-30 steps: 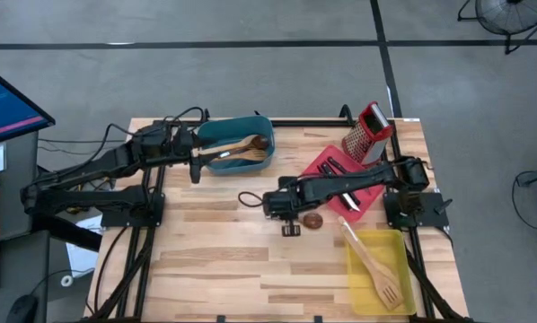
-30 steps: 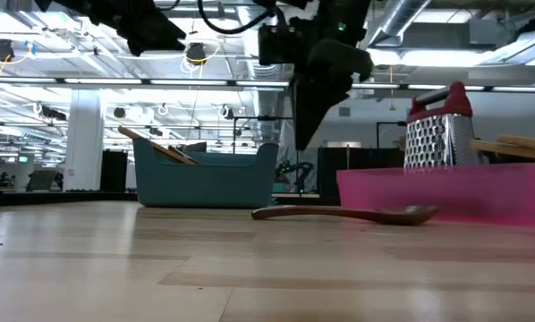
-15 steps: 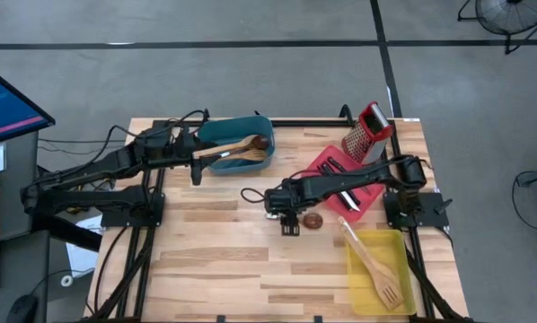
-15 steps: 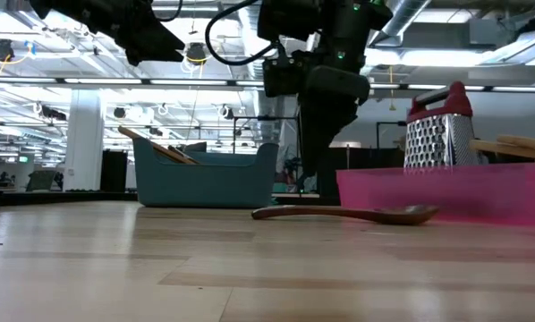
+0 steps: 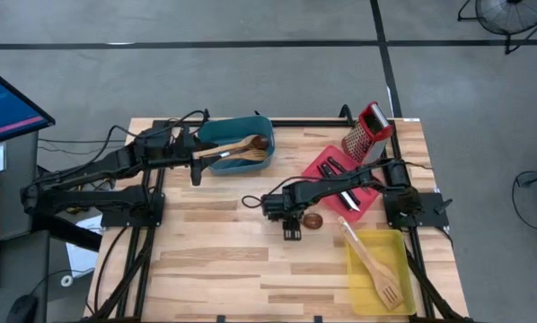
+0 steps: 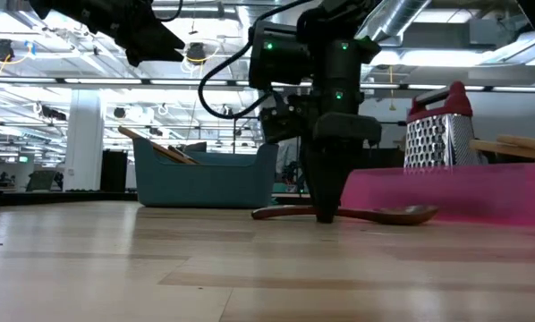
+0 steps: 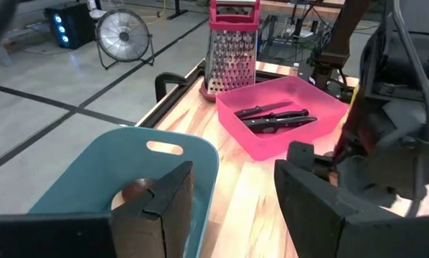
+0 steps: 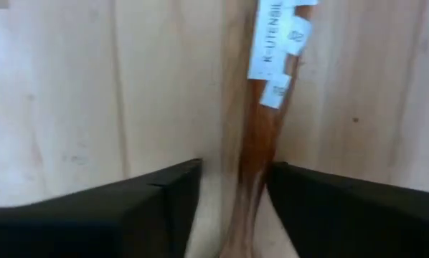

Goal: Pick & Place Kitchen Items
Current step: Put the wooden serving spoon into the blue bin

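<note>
Spoon (image 6: 357, 214) lies flat on table (image 5: 215, 251), brown handle running straight between fingers (image 8: 100, 215) of my right tool (image 5: 291, 231). That tool is down at table level w/ jaws apart, one finger each side of handle; can't tell if they touch it. White label tags on handle just ahead of tool. Spoon bowl (image 5: 313, 220) sits beside tool, next to pink bin (image 5: 327, 161) w/ black-handled knives (image 7: 272, 115). Grater (image 5: 367, 132) beyond that. Left tool (image 7: 236, 204) hangs open over teal bin (image 5: 237, 130) holding wooden utensils (image 5: 246, 148). Yellow bin (image 5: 381, 269) has a wooden turner (image 5: 376, 266).
</note>
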Tool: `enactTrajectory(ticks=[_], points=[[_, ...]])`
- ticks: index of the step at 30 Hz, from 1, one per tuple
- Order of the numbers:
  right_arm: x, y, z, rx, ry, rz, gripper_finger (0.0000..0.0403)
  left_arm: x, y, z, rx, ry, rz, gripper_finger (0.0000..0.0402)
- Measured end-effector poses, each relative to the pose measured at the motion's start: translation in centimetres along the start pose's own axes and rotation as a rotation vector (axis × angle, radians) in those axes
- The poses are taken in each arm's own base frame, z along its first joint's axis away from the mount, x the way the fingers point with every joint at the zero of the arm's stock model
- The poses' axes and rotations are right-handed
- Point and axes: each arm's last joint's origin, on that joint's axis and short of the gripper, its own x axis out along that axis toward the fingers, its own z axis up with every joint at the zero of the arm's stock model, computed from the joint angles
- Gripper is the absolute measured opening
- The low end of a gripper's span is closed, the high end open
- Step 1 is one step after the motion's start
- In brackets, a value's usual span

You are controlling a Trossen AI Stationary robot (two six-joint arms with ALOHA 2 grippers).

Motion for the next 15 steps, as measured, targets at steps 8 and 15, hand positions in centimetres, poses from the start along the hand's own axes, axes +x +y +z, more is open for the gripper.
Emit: enactTrajectory(ticks=[8, 15], points=[[0.0, -0.1, 0.0, 0.001, -0.003, -0.007, 0.0044, 0.0, 0.0, 0.0, -0.001, -0.002, 0.000, 0.0176], [-4.7, -0.2, 0.3, -0.046, -0.174, -0.008, 0.0044, -0.8, 0.0, 0.3, -0.019, -0.034, -0.001, 0.0176]])
